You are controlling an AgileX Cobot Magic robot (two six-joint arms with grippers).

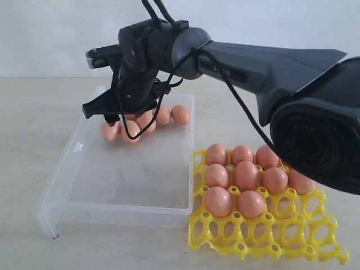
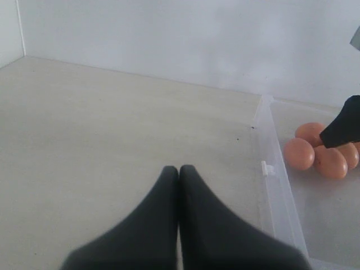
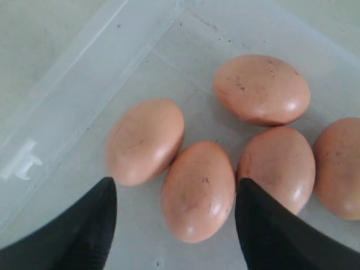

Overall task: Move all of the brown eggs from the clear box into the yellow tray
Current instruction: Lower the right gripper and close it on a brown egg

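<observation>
Nothing legible anywhere. The arm (image 1: 253, 62) bears a small pale mark (image 1: 223, 71) (up and right of the box (image 1: 121, 209)), too blurred to read.

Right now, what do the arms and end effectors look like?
Right arm: glossy dark grey shell, round joint housing, small pale lettering, black cables looping along it. Right end effector: two black wedge-shaped fingers. Left end effector: two matte black fingers tapering to rounded tips. Left arm itself isn't in view.
</observation>
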